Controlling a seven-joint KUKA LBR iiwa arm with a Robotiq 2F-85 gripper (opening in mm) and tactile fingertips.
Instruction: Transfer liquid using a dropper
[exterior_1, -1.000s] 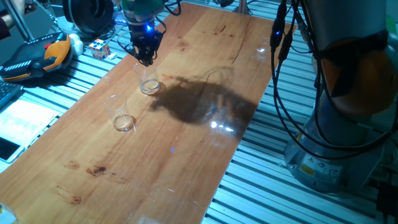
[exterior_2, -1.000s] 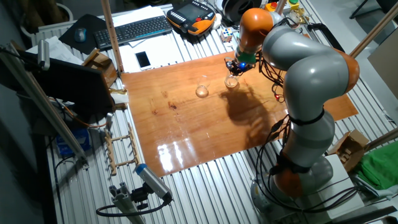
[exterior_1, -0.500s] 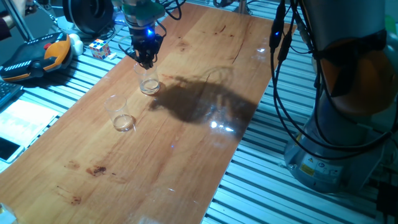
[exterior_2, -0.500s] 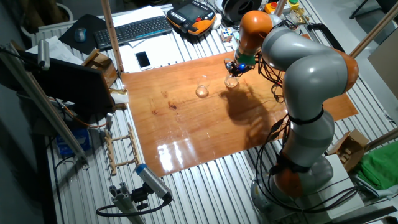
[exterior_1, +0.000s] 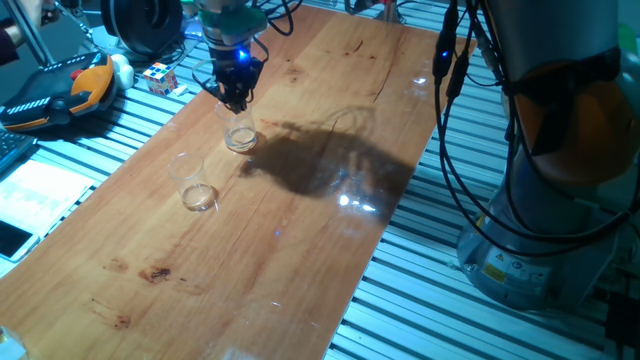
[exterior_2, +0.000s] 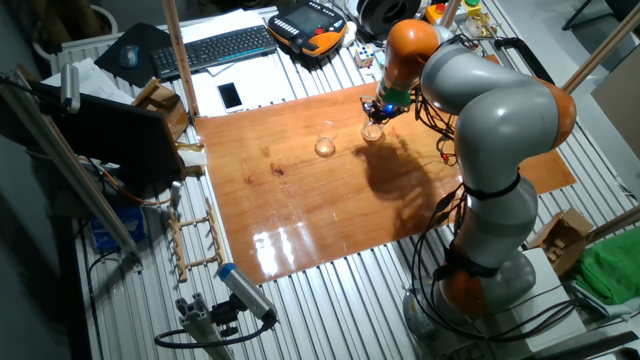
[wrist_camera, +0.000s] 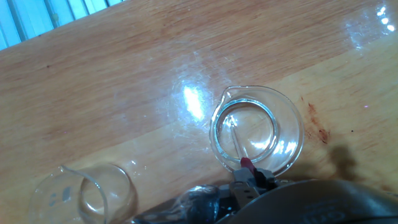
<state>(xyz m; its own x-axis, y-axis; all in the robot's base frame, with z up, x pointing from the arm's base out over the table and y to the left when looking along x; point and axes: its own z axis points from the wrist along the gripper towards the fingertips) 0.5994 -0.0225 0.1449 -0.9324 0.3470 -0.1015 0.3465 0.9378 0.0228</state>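
The gripper (exterior_1: 236, 98) hangs just above the rim of 1 of 2 small clear cups (exterior_1: 239, 129) on the wooden table (exterior_1: 330, 90), its black fingers pointing down at the cup's mouth. In the hand view the dropper (wrist_camera: 239, 145) shows as a thin, nearly see-through stem running from a small dark red end, right at the gripper (wrist_camera: 249, 180), down into this cup (wrist_camera: 256, 127); its tip sits inside the rim, over the cup's base. The fingers appear pinched onto the red end, though the grip itself is mostly hidden at the bottom edge of that view. The liquid (wrist_camera: 261, 134) lies as a shallow, glinting layer in the bottom of the cup directly under the gripper. The second cup (exterior_1: 193, 180) stands apart from the first, off to 1 side of the gripper and about as far from the table's long edge; in the hand view it (wrist_camera: 87, 193) appears at the lower left corner, and whether it holds any liquid I cannot tell. In the other fixed view the arm (exterior_2: 490, 130) bends over the table's far side, with the gripper (exterior_2: 377, 108) just above the farther cup (exterior_2: 372, 130) and the other cup (exterior_2: 325, 145) beside it. The arm's dark shadow (exterior_1: 320, 160) spreads across the wood next to the cup under the gripper.
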